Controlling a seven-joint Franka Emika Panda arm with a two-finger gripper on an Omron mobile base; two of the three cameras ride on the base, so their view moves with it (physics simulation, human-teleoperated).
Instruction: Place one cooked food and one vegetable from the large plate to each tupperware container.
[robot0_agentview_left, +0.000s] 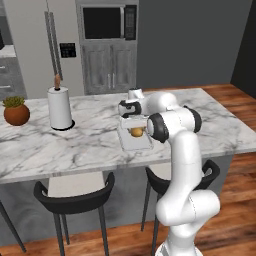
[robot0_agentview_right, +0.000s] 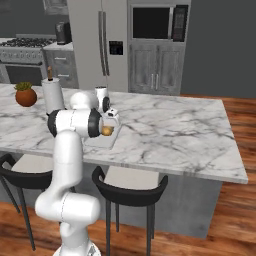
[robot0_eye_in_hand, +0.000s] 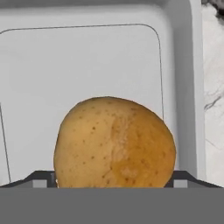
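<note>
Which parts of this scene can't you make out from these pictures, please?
- Tool, hand view: the potato covers its fingertips, so contact is unclear.
- Tupperware container, left base view: the arm hides its far end.
- Same container, right base view: mostly behind the arm.

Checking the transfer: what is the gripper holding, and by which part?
The gripper stands wide around the round tan potato's sides above the pale translucent tray; whether it grips cannot be told.
</note>
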